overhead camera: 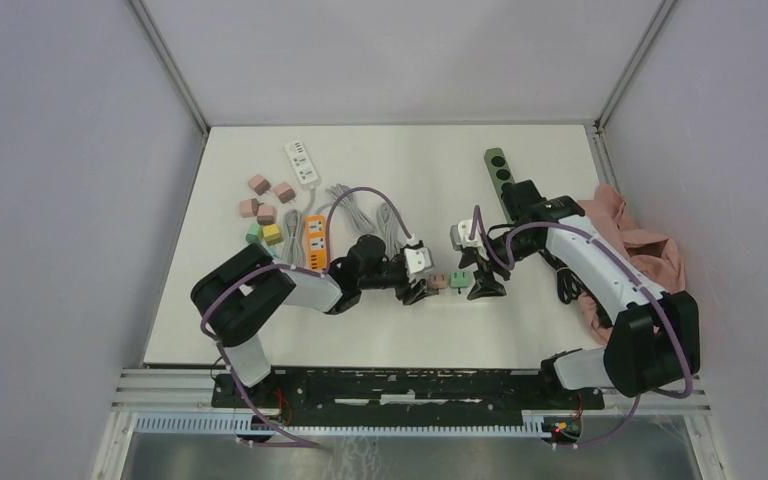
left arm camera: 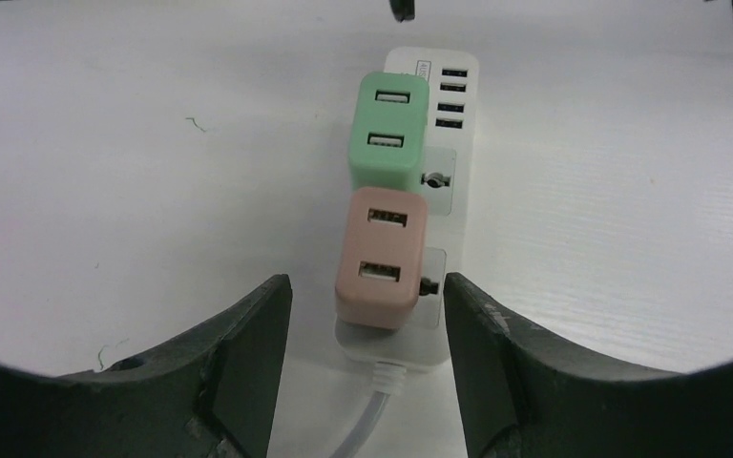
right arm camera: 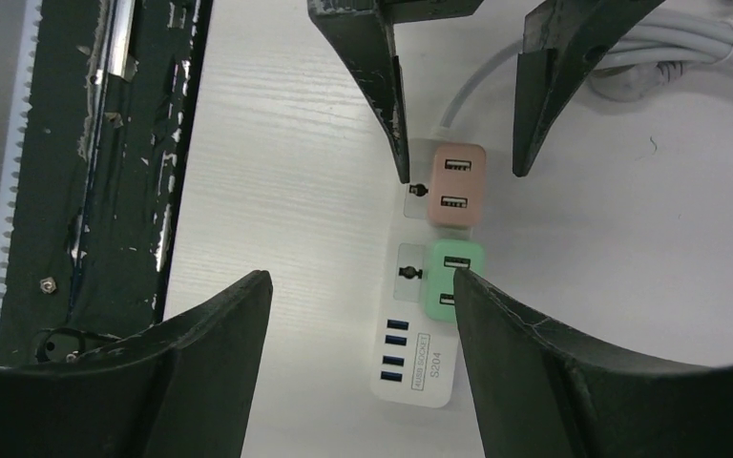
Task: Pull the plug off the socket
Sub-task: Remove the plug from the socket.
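The white power strip (left arm camera: 454,143) lies flat near the middle of the table (overhead camera: 380,330). 2 plugs sit in it side by side: a pink plug (left arm camera: 380,258) at the cable end and a green plug (left arm camera: 388,129) beside it, toward the row of 4 USB ports. The left gripper (left arm camera: 367,283) straddles the pink plug with its jaws open. 1 finger stands off each flank with a narrow gap on both sides, so nothing is gripped yet. The right gripper (right arm camera: 361,279) hangs over the strip's green-plug and USB end, jaws apart and holding nothing.

The pink plug looks like a small, rigid plastic block: light, smooth and round-cornered, so probably slippery. The best hold is likely on its 2 flat side faces, around mid-height and clear of the rounded top edges. The strip also looks light and would probably lift with the plug, since the pins hold by friction. It therefore seems to need pinning at its bare end. A straight pull along the pins should free the plug, whereas a tilt could bind it. The soft cable (left arm camera: 367,420) offers no anchoring.
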Robot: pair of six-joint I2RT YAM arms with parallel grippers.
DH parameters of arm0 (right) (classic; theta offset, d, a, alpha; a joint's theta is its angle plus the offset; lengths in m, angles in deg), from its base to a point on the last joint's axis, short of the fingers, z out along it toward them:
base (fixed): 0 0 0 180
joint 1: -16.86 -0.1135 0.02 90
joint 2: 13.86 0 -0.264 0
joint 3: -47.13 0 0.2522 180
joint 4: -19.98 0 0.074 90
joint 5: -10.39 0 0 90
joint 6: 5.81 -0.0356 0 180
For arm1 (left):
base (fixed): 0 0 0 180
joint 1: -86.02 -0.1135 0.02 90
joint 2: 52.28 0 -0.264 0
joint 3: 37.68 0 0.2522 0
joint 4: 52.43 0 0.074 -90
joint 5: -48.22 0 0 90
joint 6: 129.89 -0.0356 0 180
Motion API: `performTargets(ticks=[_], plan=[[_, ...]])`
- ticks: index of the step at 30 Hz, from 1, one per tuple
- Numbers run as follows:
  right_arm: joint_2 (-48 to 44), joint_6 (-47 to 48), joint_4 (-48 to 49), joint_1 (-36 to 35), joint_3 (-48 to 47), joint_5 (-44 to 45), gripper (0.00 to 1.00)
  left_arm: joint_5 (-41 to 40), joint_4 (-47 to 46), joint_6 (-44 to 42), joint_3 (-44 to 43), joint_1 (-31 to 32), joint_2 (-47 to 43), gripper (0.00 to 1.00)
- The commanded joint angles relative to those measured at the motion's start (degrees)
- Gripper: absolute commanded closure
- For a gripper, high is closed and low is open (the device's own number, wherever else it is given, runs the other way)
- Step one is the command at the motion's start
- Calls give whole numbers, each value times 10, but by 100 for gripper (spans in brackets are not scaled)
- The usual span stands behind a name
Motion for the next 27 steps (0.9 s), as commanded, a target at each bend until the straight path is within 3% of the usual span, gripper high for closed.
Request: performTargets(ticks=[1,4,7,10,13,15,22,27], plan=[[-2,-26,66,3,29,36,25,-38,-25,-36,-32,20,19,34],[-11,-76,158,2,67,81,24,-37,-27,-35,-40,22,30,36],[-11,-110,218,2,87,105,25,-30,-26,-29,-47,23,36,46],[-5,-131,264,3,102,106,26,-21,-20,-20,-53,24,41,61],[-4,-142,294,3,111,101,26,-12,-17,-10,-51,26,41,89],[-4,-144,300,3,114,90,26,-7,-17,-3,-44,27,39,96],[29,-81,273,-16,120,72,34,-12,-38,20,-6,33,25,97],[59,-72,254,-40,102,85,55,-21,-45,29,6,36,20,97]])
